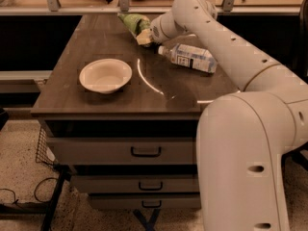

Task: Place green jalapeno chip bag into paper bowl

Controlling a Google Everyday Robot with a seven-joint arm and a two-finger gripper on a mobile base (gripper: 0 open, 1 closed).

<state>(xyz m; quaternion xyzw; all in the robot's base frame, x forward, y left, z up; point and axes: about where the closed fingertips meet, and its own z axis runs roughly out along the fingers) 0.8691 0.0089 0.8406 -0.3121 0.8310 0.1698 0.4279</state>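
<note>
The green jalapeno chip bag [132, 21] lies crinkled at the far edge of the dark wooden table [120, 100], near the middle. My gripper [144, 36] is at the bag's near right end and touches or overlaps it. The white arm reaches in from the right over the table. The paper bowl [105, 75] sits empty on the table's front left part, well apart from the bag and the gripper.
A clear plastic bottle with a white label [188, 57] lies on its side right of the gripper, under the arm. The table has drawers [144, 151] in front. A rail [72, 8] runs behind the table. A wire basket [44, 148] and cables are on the floor at left.
</note>
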